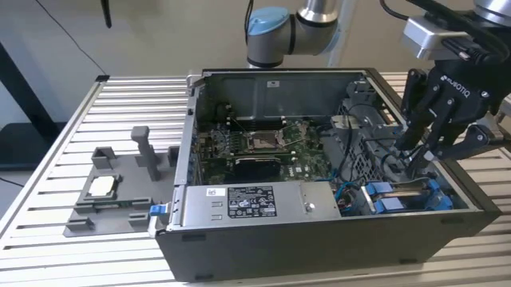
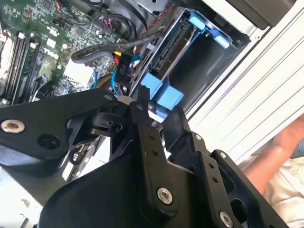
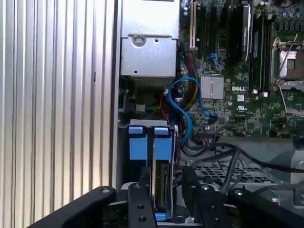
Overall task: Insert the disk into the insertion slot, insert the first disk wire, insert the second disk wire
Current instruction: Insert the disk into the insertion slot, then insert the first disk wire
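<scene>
The pincer (image 3: 165, 184) is over the open computer case (image 1: 319, 251). It does not clamp the disk (image 3: 160, 173); whether it sits around the disk or clear of it cannot be told. The disk stands on edge inside the insertion slot (image 1: 405, 194) with its blue carrier tab (image 3: 161, 142) showing, so the first step looks in hand and nearly complete. Seating it fully likely calls for a straight push along the bay, clear of nearby cables. A looping blue cable (image 3: 183, 107) lies just beside the bay; its connection is unclear. The case also holds the motherboard (image 1: 264, 146) and power-supply box (image 1: 239, 203).
</scene>
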Controlling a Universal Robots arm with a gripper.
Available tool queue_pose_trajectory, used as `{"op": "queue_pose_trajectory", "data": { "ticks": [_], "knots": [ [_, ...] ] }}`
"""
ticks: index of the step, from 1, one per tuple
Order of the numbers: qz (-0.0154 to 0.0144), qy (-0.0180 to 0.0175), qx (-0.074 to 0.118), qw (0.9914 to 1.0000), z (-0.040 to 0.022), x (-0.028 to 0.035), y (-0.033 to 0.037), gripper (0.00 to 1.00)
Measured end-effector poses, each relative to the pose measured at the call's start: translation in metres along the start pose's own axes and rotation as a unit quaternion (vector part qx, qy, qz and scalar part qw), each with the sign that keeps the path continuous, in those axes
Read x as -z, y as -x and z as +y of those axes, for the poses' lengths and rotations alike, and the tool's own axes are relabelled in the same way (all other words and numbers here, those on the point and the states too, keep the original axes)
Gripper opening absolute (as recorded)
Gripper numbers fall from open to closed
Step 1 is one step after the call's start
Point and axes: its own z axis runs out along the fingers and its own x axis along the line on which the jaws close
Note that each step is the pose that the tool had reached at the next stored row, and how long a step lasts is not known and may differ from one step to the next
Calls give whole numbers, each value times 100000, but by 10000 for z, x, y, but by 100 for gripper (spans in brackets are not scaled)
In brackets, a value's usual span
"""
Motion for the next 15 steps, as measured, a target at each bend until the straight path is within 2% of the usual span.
{"op": "queue_pose_trajectory", "data": {
  "ticks": [2, 3, 5, 7, 10, 12, 15],
  "knots": [
    [-61, -209, 5, 100000, 2, 22, 20, 40],
    [-363, -597, 32, 99998, 1, 25, 26, 40],
    [-1424, -1615, 100, 99977, 1, 25, 37, 40],
    [-2342, -2359, 152, 99945, 1, 24, 50, 40],
    [-3305, -3159, 207, 99895, 1, 21, 88, 40],
    [-3703, -3466, 234, 99871, -1, 14, 124, 40],
    [-4039, -3486, 244, 99857, -4, -32, 157, 40]
  ]
}}
